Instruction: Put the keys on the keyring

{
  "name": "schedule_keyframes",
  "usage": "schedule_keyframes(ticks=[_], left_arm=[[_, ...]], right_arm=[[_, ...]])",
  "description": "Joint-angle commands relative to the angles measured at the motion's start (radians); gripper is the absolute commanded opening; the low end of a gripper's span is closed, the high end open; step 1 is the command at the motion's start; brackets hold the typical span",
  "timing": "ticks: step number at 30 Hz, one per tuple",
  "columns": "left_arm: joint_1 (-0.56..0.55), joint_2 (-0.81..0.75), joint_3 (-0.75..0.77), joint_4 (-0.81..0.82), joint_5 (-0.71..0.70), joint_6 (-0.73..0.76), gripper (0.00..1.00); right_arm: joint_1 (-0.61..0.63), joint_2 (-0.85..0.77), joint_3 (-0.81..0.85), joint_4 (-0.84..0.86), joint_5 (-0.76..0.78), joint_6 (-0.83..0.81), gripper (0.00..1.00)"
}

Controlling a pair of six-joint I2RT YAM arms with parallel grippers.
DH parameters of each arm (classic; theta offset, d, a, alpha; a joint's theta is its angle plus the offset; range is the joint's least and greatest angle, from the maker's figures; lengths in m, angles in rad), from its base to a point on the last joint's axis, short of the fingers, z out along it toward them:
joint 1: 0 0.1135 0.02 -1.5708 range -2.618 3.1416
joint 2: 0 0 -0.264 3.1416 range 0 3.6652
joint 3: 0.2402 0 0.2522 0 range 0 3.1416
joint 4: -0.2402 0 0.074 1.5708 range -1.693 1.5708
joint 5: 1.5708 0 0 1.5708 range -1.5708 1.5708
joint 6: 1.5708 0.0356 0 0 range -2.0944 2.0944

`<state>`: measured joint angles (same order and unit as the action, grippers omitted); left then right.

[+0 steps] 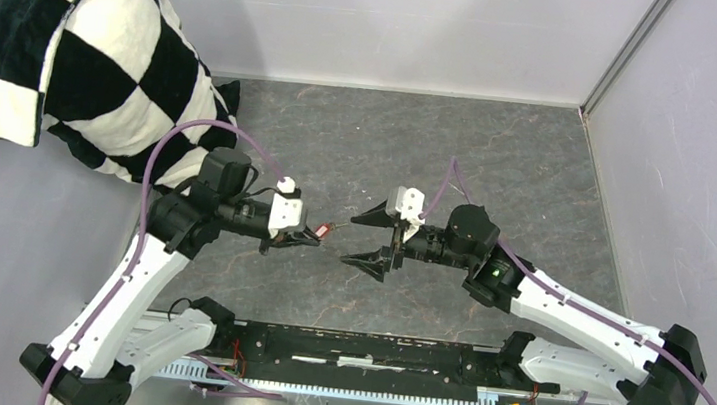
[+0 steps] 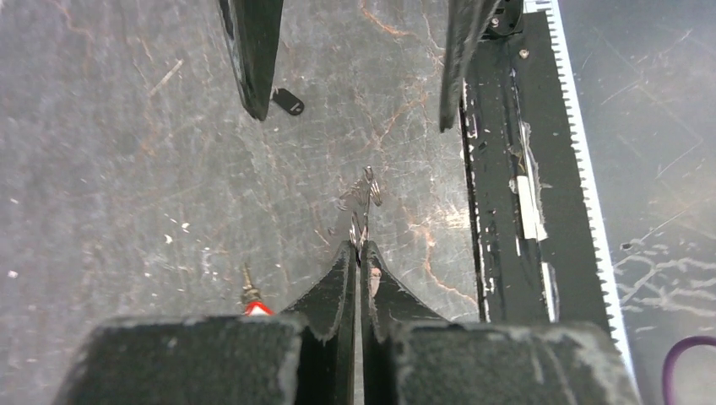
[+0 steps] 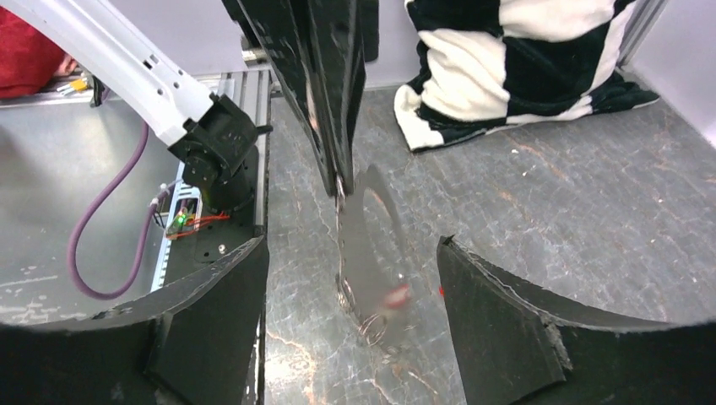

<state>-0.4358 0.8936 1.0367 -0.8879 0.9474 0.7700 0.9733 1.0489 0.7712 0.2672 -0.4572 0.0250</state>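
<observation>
My left gripper point(image 1: 319, 237) point(image 2: 360, 246) is shut on the thin silvery keyring point(image 2: 363, 194), held above the table. In the right wrist view the keyring point(image 3: 342, 274) hangs blurred from the left fingers point(image 3: 329, 93). The red-tagged key point(image 1: 328, 227) point(image 2: 258, 309) point(image 3: 397, 295) lies on the table below the left gripper. The black-headed key point(image 2: 289, 102) lies flat on the table beyond it. My right gripper point(image 1: 351, 239) point(image 3: 350, 245) faces the left one, open, its fingers either side of the hanging ring and touching nothing.
A black-and-white checked pillow point(image 1: 98, 55) point(image 3: 523, 67) leans in the far left corner. A black rail point(image 1: 369, 349) point(image 2: 507, 211) runs along the near table edge between the arm bases. Grey walls close the table at the back and right.
</observation>
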Motion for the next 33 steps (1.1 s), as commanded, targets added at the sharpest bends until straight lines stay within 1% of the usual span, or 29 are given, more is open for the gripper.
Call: schedule_keyframes(ticks=[1, 4, 8, 11, 18, 23, 30, 33], left_arm=[[-0.01, -0.047, 0.027, 0.023, 0.064, 0.143, 0.02], [-0.013, -0.043, 0.038, 0.021, 0.073, 0.133, 0.02], [-0.015, -0.035, 0.043, 0.021, 0.073, 0.117, 0.02], [-0.015, -0.027, 0.05, 0.021, 0.074, 0.094, 0.02], [-0.015, 0.011, 0.074, 0.022, 0.071, 0.066, 0.02], [-0.015, 0.008, 0.073, 0.021, 0.065, 0.081, 0.02], [-0.016, -0.01, 0.067, 0.023, 0.058, 0.093, 0.02], [-0.017, -0.028, 0.049, 0.025, 0.05, 0.111, 0.02]], right_arm=[[0.004, 0.003, -0.033, 0.012, -0.009, -0.012, 0.8], [0.005, 0.014, -0.042, 0.032, -0.022, 0.008, 0.77], [0.025, 0.021, -0.053, 0.046, 0.027, 0.011, 0.73], [0.057, 0.035, -0.049, 0.045, 0.068, 0.002, 0.67], [0.138, 0.058, -0.046, 0.042, 0.161, 0.001, 0.48], [0.18, 0.075, -0.044, 0.062, 0.178, 0.021, 0.41], [0.189, 0.084, -0.022, 0.055, 0.146, 0.04, 0.39], [0.189, 0.061, 0.004, 0.034, 0.119, 0.038, 0.44]])
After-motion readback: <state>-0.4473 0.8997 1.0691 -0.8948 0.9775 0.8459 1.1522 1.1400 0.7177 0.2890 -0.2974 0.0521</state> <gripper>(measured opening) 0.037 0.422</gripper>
